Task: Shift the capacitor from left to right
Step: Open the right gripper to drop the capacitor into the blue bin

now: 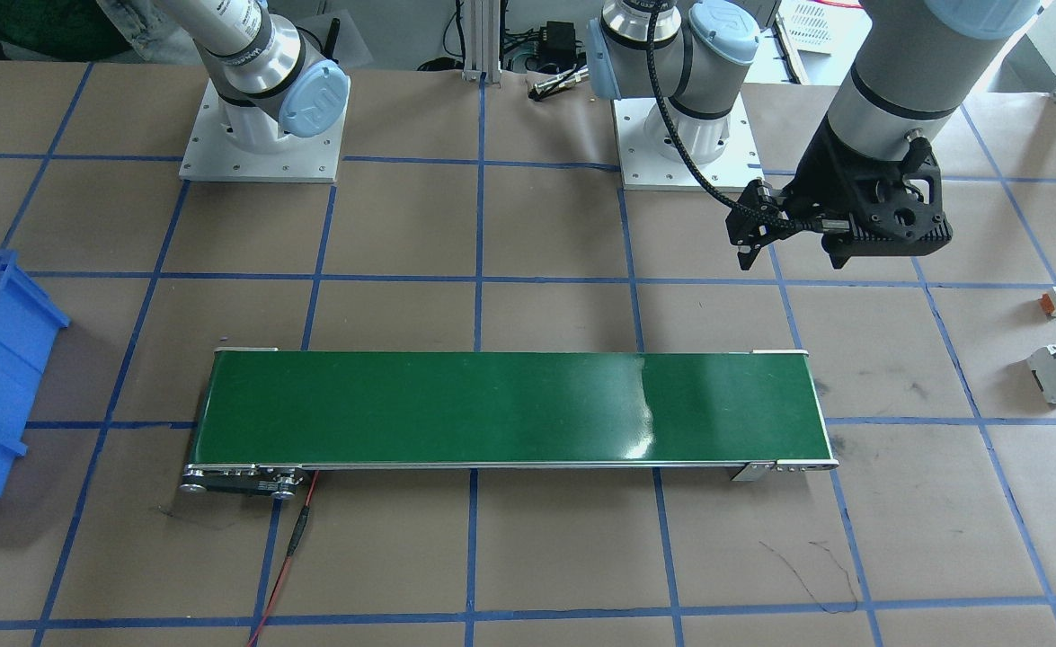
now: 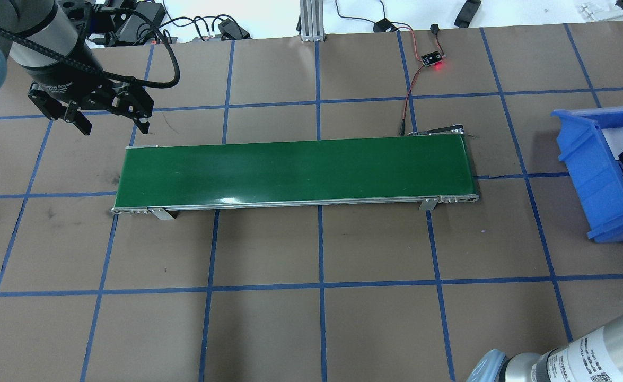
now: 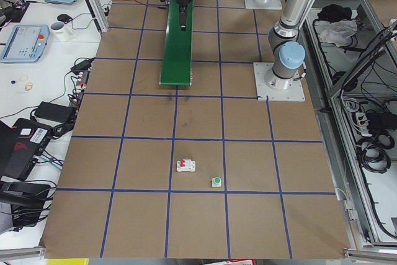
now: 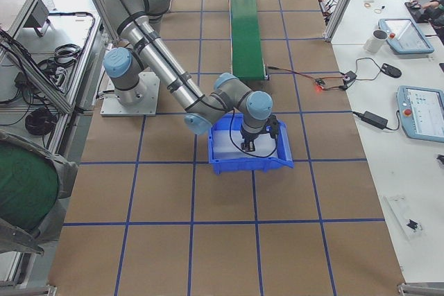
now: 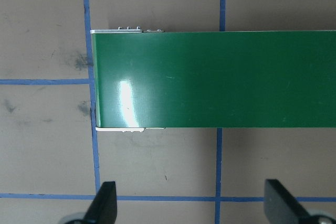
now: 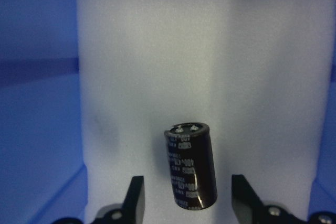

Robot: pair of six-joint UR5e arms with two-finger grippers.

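Capacitor [image 6: 190, 165] rests on white foam [image 6: 210, 51]; right hand [image 6: 187, 184] released, straddling it, not touching. Judged best: lift straight up, no sideways drift.

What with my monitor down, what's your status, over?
Left gripper open, above table off conveyor end. Right gripper open over blue bin. Capacitor lying on foam in bin, between fingers, not gripped. Nothing in the way.
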